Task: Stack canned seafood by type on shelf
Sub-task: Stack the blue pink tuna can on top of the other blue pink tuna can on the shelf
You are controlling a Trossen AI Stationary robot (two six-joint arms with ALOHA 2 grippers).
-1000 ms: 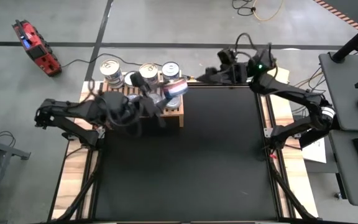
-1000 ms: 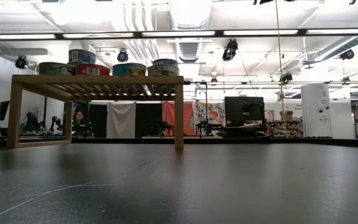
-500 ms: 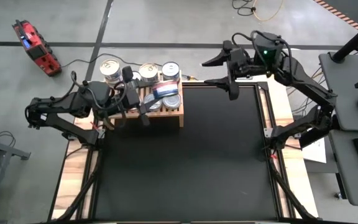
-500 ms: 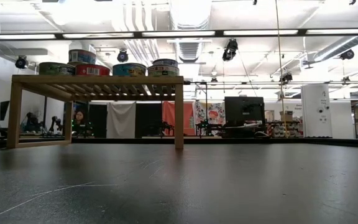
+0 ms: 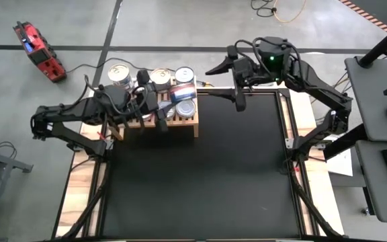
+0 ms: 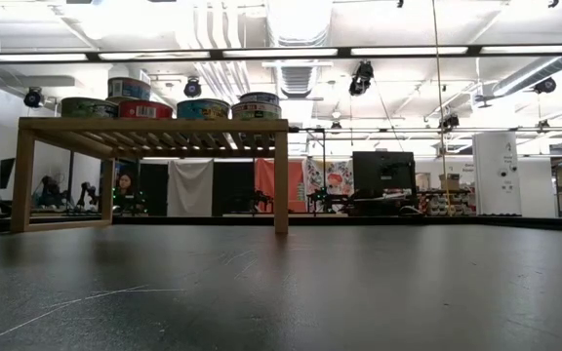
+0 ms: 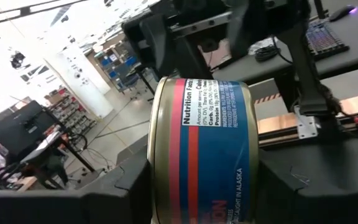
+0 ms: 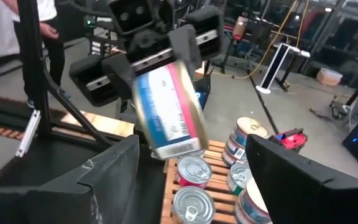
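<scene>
On the floor far left of the high view lies a red tool (image 5: pixel 39 50) with a cable. The left arm reaches in from the left over the wooden shelf (image 5: pixel 192 123), which stands at the back left corner of the black surface (image 5: pixel 200 181). The left gripper (image 5: pixel 166 102) hangs above the shelf, its fingers (image 7: pixel 135 186) closed on a blue-and-red can (image 7: pixel 201 152) held on its side; the label reads "Nutrition Facts" and "Alaska". The right wrist view shows the same can (image 8: pixel 166 112) tilted in that grip, above the cans already on the slats.

On the shelf, silver-lidded cans (image 5: pixel 119 72) stand in stacks along the back edge, with another (image 5: pixel 186 109) at the front right corner. The low view shows the shelf (image 6: pixel 154 132) on its legs with a row of cans (image 6: pixel 203 107) on top, one stack higher (image 6: pixel 130 90) at the left.

To the right, the right gripper (image 5: pixel 236 79) hovers above the back edge of the surface, beside the shelf's right end, its fingers (image 8: pixel 110 180) spread wide and holding nothing. A person (image 8: pixel 39 25) stands in the room beyond.
</scene>
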